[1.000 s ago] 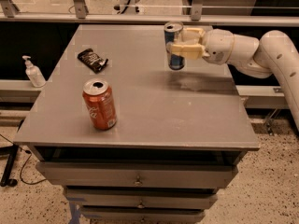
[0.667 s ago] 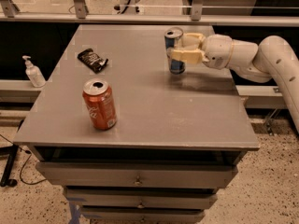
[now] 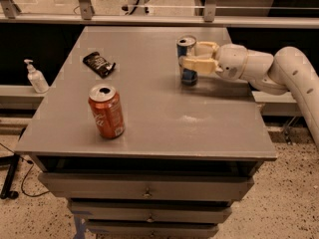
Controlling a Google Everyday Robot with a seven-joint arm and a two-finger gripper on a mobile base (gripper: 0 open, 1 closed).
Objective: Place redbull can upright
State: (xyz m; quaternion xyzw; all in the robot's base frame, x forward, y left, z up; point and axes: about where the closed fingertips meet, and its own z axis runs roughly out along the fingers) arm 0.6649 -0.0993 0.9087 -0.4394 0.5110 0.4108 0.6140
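The redbull can (image 3: 186, 46), slim, blue and silver with a silver top, stands upright on the grey table (image 3: 164, 108) at the back right. Its base appears to rest on the tabletop. My gripper (image 3: 191, 56) reaches in from the right at the can's mid height. Its tan fingers (image 3: 195, 63) lie on both sides of the can and are opening to release it. The white arm (image 3: 279, 71) stretches off to the right edge of the view.
An orange-red soda can (image 3: 106, 111) stands upright at the front left of the table. A small black snack packet (image 3: 98, 63) lies at the back left. A white pump bottle (image 3: 36, 77) stands on a ledge left of the table. Drawers sit below the front edge.
The gripper has lowered the redbull can, still upright, from a little above the table down onto the tabletop. The soda can and the packet have not moved.
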